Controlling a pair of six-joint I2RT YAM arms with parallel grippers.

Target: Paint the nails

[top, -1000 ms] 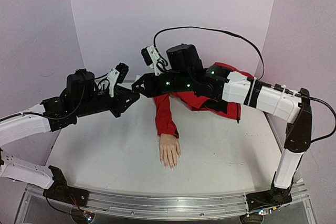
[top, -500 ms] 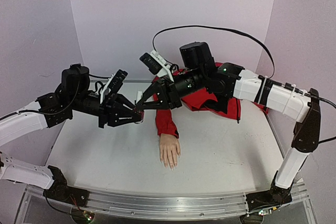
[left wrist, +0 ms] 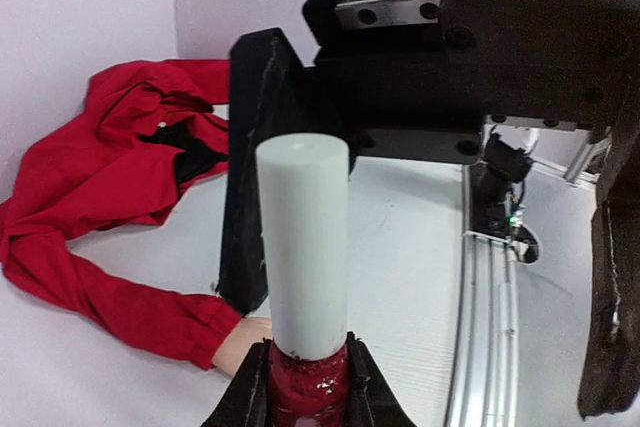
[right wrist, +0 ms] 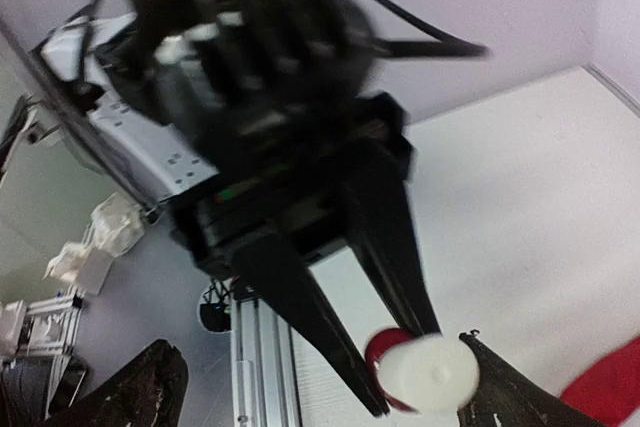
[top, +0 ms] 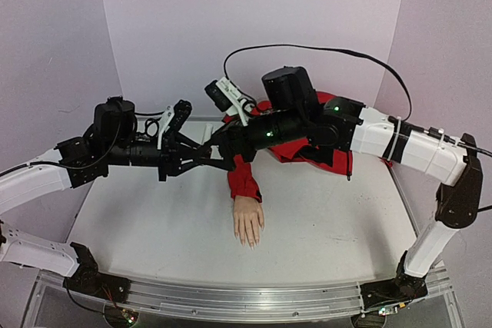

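**A:** Where are the nails (top: 249, 241), then?

**B:** Nearest us, well away from the arm bases. They're the tips of the mannequin hand (top: 247, 219), lying flat on the surface (top: 138, 228), approx mid. Too small from here to tell colour.

**A:** Which way do they point?

**B:** Fingers toward the near edge, wrist away, so the long axis runs near-to-far w/ a slight lean. Back of the hand looks up, so the nails prob face up. Handy for a brush.

**A:** How'd they handle?

**B:** Hard, smooth, tiny, I'd guess. Nothing to grab on them. The hand's prob light & could skid under a push. If it needs steadying, take the wrist by the red sleeve (top: 244, 177), not the fingers. Light strokes only.

**A:** And the pincers? Both are up beyond the hand.

**B:** Yep. The left pincer (left wrist: 308, 394) is clamped on the dark-red body of the polish bottle (left wrist: 306, 377), w/ the white cap (left wrist: 303, 237) sticking out toward the other arm. The right pincer (right wrist: 320, 367) is spread wide, one finger each side of the cap, gripping nothing.

**A:** So the cap's on.

**B:** Looks it. Small, prob glass, slick, so take the cap round its sides. Farthest back, the rest of the red jacket (left wrist: 120, 167) is heaped by the wall.
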